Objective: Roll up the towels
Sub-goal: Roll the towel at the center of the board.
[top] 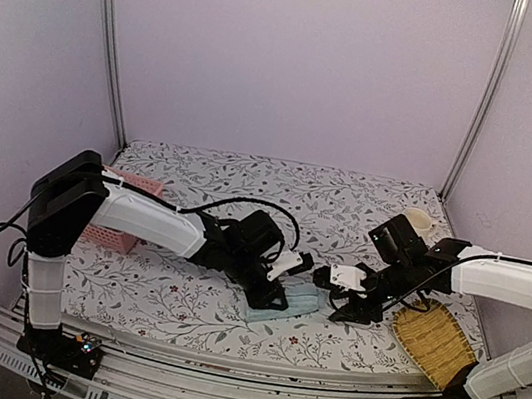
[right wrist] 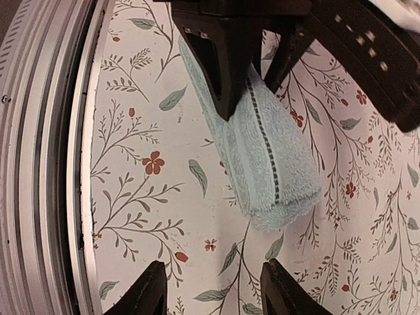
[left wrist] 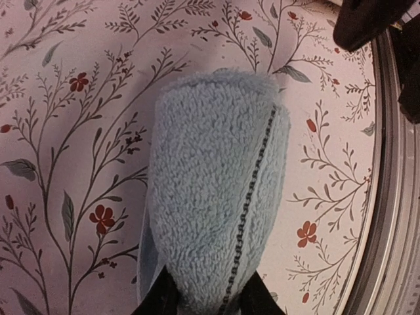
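A light blue towel lies folded into a long strip on the floral tablecloth, near the table's front middle. My left gripper is shut on the strip's left end; in the left wrist view both black fingers press the sides of the towel. In the right wrist view, the towel runs away from me with the left gripper's fingers clamped over its far end. My right gripper is open with nothing in it, just short of the strip's near end.
A pink lattice basket stands at the left behind the left arm. A yellow woven mat lies at the front right, and a cream mug stands at the back right. The metal front rail runs close beside the towel.
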You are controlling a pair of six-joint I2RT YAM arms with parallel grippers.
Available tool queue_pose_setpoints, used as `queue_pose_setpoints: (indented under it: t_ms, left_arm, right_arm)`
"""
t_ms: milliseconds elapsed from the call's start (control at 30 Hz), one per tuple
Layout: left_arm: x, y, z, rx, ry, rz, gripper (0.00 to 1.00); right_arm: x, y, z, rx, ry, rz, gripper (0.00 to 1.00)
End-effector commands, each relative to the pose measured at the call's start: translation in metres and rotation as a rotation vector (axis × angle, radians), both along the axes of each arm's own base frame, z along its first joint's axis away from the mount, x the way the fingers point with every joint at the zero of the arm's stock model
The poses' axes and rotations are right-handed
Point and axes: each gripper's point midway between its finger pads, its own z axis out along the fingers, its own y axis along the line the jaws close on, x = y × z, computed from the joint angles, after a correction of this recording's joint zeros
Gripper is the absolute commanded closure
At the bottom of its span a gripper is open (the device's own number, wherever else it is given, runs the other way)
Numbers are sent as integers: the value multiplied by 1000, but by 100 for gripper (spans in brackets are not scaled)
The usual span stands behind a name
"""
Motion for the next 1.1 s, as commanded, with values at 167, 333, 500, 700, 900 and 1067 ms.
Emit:
queue_pose_setpoints:
  t_ms: [167, 333, 500, 700, 900, 1067]
  left_arm:
    - [-16, 21, -33, 73, 202, 8, 83]
    - [-17, 20, -32, 56, 223, -4, 83]
    - [-18, 19, -32, 45, 235, -16, 84]
    - [-20, 18, -32, 22, 261, -40, 85]
    - [-7, 21, -32, -10, 292, -34, 88]
    - [12, 28, -27, -19, 253, 21, 75]
  right_arm:
    - [22, 42, 13, 29, -257, 83, 48]
    - [23, 54, -8, -6, -255, 119, 48]
    - [40, 57, -26, -58, -303, 102, 48]
    - [50, 53, -44, -104, -330, 75, 48]
    - [49, 45, -72, -174, -314, 97, 52]
    - [29, 39, -101, -239, -177, 156, 68]
